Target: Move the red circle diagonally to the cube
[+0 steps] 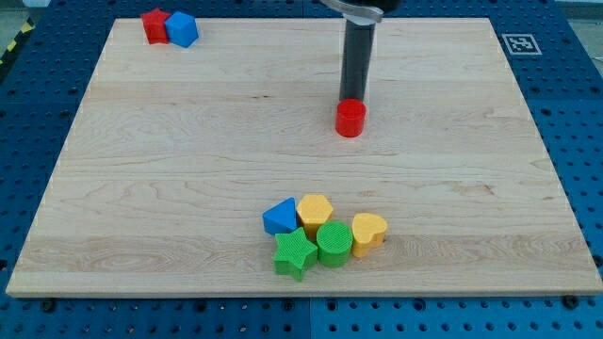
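Red circle: a short red cylinder, upper middle of the frame, a little right of centre, standing alone on the wooden board
My tip: the dark rod comes down from the top edge; its lower end sits just behind the red circle's top side, touching or all but touching, I cannot tell which; it is a bare rod with nothing to open or close, and it holds nothing
Cube candidates: a red block and a blue block, side by side and touching, in the upper left corner of the frame; well apart from the red circle
Way between: bare board from the red circle up-left to that pair
Lower cluster: bottom middle of the frame, five blocks packed together; blue triangle-like block; yellow block; yellow heart-like block; green cylinder; green star
Counts: red two; blue two; yellow two; green two; eight blocks in all
Surround: blue perforated table; a printed marker at the board's upper right corner
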